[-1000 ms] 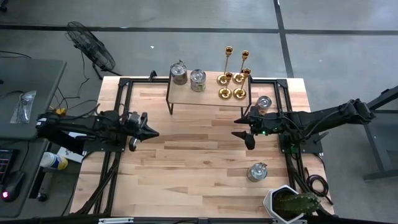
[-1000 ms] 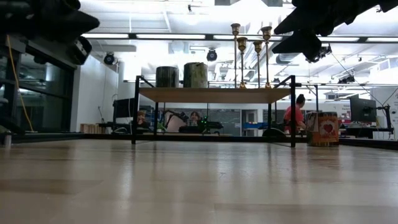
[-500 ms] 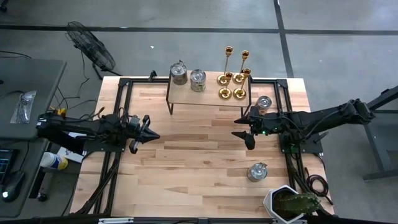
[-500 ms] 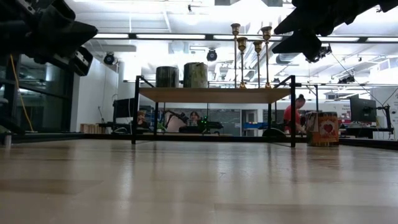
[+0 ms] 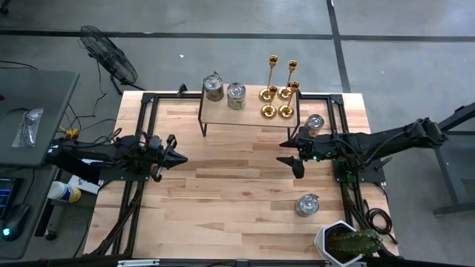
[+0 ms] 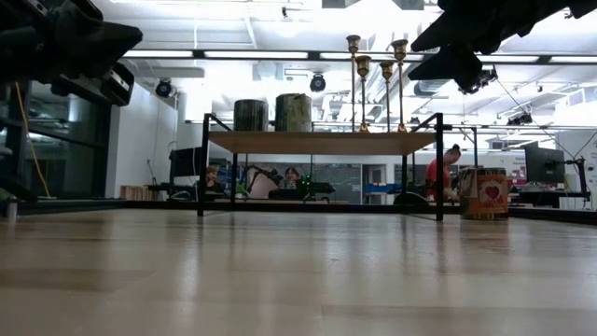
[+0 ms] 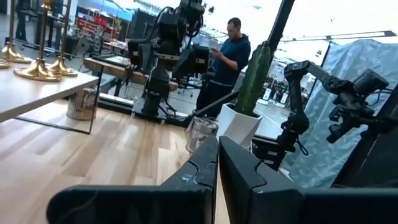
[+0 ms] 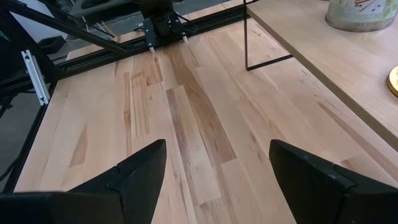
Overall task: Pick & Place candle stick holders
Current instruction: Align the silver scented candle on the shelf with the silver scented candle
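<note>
Candle stick holders [image 5: 279, 89] four overhead, wrist (three)

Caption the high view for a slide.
Four brass candle stick holders on the shelf; both arms wait.

We see two metal jars [image 5: 225, 92] on a raised shelf [image 5: 230, 116], and a potted cactus [image 5: 349, 242] at the table's corner.
</note>
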### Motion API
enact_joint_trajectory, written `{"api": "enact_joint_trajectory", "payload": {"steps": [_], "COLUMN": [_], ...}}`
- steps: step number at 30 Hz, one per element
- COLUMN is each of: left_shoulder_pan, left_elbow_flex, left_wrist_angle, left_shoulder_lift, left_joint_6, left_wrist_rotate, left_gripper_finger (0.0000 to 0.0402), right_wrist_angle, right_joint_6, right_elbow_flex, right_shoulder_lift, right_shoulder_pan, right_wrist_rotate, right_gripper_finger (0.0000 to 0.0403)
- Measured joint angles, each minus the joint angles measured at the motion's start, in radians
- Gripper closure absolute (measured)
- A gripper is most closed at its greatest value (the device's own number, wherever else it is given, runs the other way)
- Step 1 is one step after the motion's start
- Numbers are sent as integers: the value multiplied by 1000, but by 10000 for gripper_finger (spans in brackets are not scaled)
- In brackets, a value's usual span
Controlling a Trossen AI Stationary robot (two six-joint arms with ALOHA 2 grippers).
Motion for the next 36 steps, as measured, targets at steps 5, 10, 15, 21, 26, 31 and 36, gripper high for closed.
{"api": "enact_joint_trajectory", "payload": {"steps": [5, 10, 15, 21, 26, 31, 36], "left_shoulder_pan": [0, 0, 0, 0, 0, 0, 0], "left_elbow_flex": [-1, -2, -3, -3, -3, -3, -3], "left_wrist_angle": [-79, -151, -187, -198, -256, -306, -314], "left_shoulder_lift": [-69, -146, -167, -167, -167, -167, -167], "left_joint_6": [8, 22, 23, 26, 97, 106, 106], "left_wrist_rotate": [-5, -10, -11, -5, -4, -6, -48], "left_gripper_finger": [389, 389, 389, 389, 389, 389, 389], "right_wrist_angle": [0, 0, 0, 0, 0, 0, 0], "right_joint_6": [0, 0, 0, 0, 0, 0, 0], "right_elbow_flex": [0, 0, 0, 0, 0, 0, 0], "right_shoulder_lift": [0, 0, 0, 0, 0, 0, 0], "right_shoulder_pan": [0, 0, 0, 0, 0, 0, 0], "right_wrist_rotate": [0, 0, 0, 0, 0, 0, 0], "right_gripper_finger": [125, 125, 125, 125, 125, 125, 125]}}
